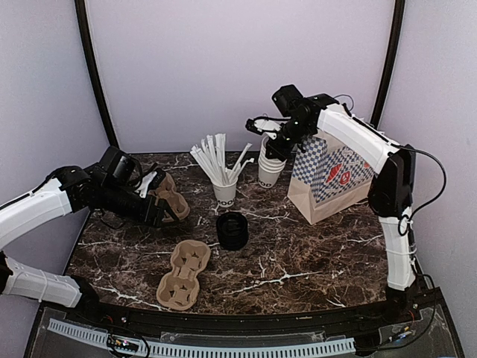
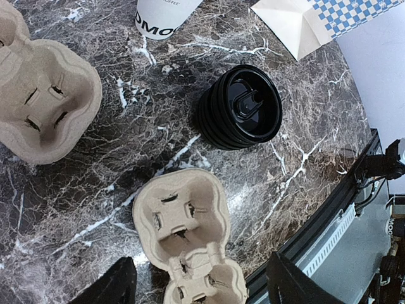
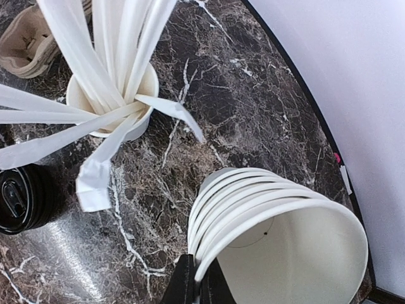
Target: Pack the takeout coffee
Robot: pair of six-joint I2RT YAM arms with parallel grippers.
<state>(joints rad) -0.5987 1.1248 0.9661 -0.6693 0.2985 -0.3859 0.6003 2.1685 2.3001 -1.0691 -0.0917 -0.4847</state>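
Several white paper cups are nested in a stack (image 1: pixel 271 168) (image 3: pixel 266 215) at the back of the table, beside the bag. My right gripper (image 1: pixel 276 142) (image 3: pixel 197 286) is shut on the near rim of the top cup (image 3: pixel 297 253), which tilts up off the stack. A stack of round black lids (image 1: pixel 232 230) (image 2: pixel 243 106) (image 3: pixel 22 197) stands mid-table. My left gripper (image 1: pixel 165 211) (image 2: pixel 199 288) hangs open above the table at the left, its dark fingertips (image 2: pixel 114 288) either side of a brown pulp carrier (image 2: pixel 183 231) below, holding nothing.
A like cup of white straws (image 1: pixel 223 186) (image 3: pixel 111 95) stands left of the cup stack. A checkered paper bag (image 1: pixel 330 177) (image 2: pixel 316 22) stands at the back right. One pulp carrier (image 1: pixel 184 274) lies near the front and another (image 1: pixel 168 192) (image 2: pixel 44 95) lies by my left arm.
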